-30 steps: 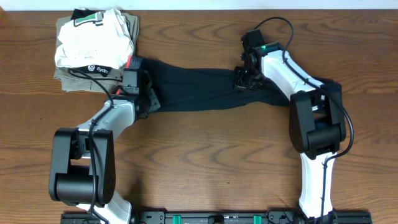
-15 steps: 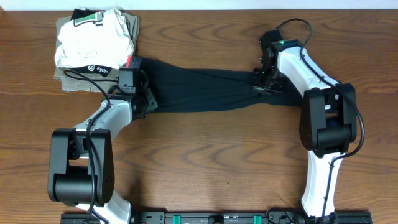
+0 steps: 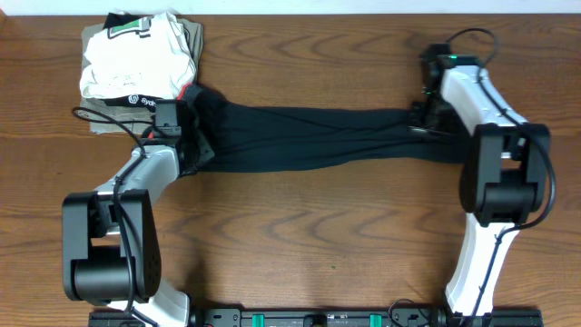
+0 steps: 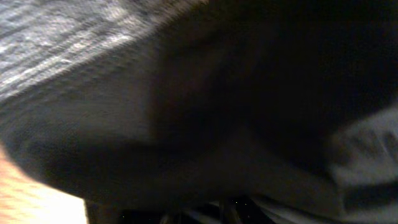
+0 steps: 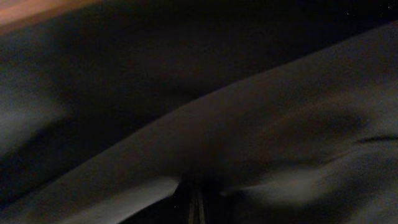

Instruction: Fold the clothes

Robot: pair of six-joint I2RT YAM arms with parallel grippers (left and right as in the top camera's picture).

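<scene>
Two arms wide apart (pants between)

Brown wooden table, visible grain, fills almost the whole overhead view. Far-left corner: pile of folded garments, squared off, lying flat on the table. Top item is a white garment, slightly rumpled. A black band with a white logo runs along its near edge (text too small to read). A small green-and-white label sits at the far end of the pile. Under the white one is a khaki garment, sticking out on the right and near sides. A pale strip runs along the far table edge. Right wrist view: blurred sliver of wood in the top-left corner.
</scene>
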